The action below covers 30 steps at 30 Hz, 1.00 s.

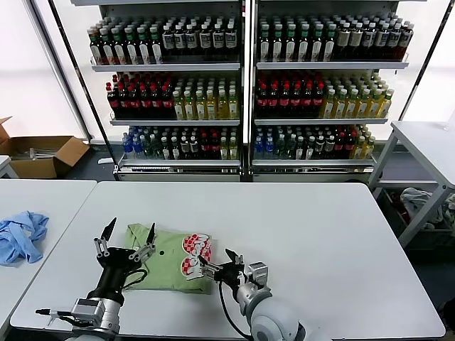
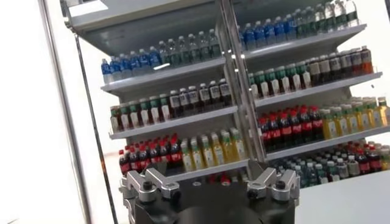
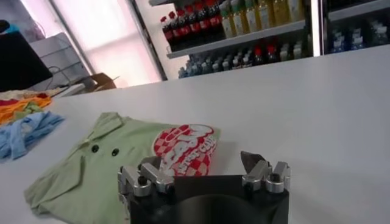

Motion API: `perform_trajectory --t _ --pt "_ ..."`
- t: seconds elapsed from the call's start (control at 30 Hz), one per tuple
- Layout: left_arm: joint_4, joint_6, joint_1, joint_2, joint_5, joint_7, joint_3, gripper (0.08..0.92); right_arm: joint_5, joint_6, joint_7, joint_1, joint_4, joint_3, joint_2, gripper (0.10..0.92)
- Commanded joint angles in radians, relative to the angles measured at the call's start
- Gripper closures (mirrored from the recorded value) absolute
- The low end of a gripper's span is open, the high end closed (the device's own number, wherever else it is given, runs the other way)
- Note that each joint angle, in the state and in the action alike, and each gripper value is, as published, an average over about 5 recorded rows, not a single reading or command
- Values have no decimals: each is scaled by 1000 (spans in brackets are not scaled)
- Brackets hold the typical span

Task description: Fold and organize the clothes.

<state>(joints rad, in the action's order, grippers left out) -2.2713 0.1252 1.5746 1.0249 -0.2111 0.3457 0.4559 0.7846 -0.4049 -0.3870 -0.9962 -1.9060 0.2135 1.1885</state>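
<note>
Centrally, folded green polo shirt [image 1: 167, 257], red-checkered logo unreadable, between spread left claw [image 1: 128, 233] and right claw [image 1: 215, 260].

Blue garment [image 1: 21, 236], cardboard box [image 1: 39, 155], shelves of bottles [image 1: 245, 85]

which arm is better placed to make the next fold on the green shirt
Probably the right. The open left gripper is held high, pointing at the shelves, while the open right gripper sits at the shirt's edge by the logo, so it is better placed for folding.
</note>
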Motion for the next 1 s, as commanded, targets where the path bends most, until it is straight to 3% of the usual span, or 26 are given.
perform_trajectory --t 0.03,0.43,1.0 --pt "4 -4 22 9 -3 -13 23 177 14 -3 -6 -36 12 7 15 203" --pt "1 13 24 6 -11 -9 23 177 -21 27 21 0 136 17 86 218" --pt "-14 38 28 9 -28 -10 18 177 -33 66 27 37 183 18 119 685"
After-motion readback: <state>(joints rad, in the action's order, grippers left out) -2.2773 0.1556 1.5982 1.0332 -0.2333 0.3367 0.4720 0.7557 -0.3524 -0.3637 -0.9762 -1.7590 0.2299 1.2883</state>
